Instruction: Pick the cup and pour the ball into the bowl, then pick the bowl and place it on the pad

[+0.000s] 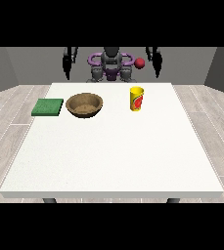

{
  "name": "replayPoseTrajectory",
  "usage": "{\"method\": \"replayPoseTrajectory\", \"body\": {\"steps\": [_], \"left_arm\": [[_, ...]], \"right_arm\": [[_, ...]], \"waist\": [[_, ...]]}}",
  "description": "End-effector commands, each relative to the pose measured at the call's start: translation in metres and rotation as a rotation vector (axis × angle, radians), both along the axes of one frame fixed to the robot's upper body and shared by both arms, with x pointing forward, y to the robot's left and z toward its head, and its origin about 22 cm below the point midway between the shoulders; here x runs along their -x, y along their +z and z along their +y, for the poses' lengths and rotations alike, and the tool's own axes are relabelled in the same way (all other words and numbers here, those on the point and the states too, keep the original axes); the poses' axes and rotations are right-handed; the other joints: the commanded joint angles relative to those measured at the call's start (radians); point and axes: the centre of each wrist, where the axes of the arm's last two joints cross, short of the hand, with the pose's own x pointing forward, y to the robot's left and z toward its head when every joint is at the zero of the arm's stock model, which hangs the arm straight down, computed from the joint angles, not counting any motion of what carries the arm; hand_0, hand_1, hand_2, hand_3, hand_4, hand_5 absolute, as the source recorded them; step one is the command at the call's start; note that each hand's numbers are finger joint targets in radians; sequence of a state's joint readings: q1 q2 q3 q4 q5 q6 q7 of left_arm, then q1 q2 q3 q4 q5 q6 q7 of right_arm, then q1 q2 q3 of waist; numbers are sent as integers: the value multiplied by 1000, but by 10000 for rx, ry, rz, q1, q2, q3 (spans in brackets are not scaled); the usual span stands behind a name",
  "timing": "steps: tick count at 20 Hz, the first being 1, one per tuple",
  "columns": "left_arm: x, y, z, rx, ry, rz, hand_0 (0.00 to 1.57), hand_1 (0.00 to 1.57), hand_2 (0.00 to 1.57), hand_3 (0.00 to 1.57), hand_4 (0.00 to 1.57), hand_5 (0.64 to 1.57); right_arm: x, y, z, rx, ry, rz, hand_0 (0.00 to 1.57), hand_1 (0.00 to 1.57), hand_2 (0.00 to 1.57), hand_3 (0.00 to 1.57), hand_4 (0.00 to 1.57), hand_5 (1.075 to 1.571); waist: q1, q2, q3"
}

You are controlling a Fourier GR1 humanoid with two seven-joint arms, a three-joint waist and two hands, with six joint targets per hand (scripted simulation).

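Cup pickup was pending: the yellow plastic cup (137, 98) stood upright near the white table's (108, 156) far edge, the red ball (140, 62) above it, the brown wooden bowl (84, 104) alongside. Both hands (157, 61) (67, 59) hung raised; finger state could not be told. Approach should stay level, avoiding tipping.

White surface (108, 146); green pad (48, 107); brown bowl (84, 104); yellow cup (137, 98) bearing a red mark; red ball (140, 62); black hands (66, 63) (156, 61); purple rings on the grey robot (110, 62).
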State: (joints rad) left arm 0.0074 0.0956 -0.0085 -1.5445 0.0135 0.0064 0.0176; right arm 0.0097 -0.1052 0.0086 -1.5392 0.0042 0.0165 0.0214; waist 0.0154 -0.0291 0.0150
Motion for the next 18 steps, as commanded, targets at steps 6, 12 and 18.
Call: {"method": "replayPoseTrajectory", "body": {"steps": [6, 12, 18], "left_arm": [[-4, 35, 10, -291, 46, -260, 0, 0, 0, 0, 664, 1566], [6, 58, -24, 2022, 515, 1745, 0, 0, 0, 0, 637, 1564], [-22, 115, -51, 1612, 565, -584, 0, 0, 0, 0, 556, 1555]], "right_arm": [[-5, 35, -8, 298, -19, -281, 0, 0, 0, 0, 875, 1533], [19, 63, 15, -1824, -610, 1775, 0, 0, 0, 0, 861, 1532], [14, 113, -4, -1655, -546, -434, 0, 0, 0, 0, 760, 1548]], "waist": [[-4, -2764, -135], [-785, -4032, -151], [-982, -1740, -147]]}}
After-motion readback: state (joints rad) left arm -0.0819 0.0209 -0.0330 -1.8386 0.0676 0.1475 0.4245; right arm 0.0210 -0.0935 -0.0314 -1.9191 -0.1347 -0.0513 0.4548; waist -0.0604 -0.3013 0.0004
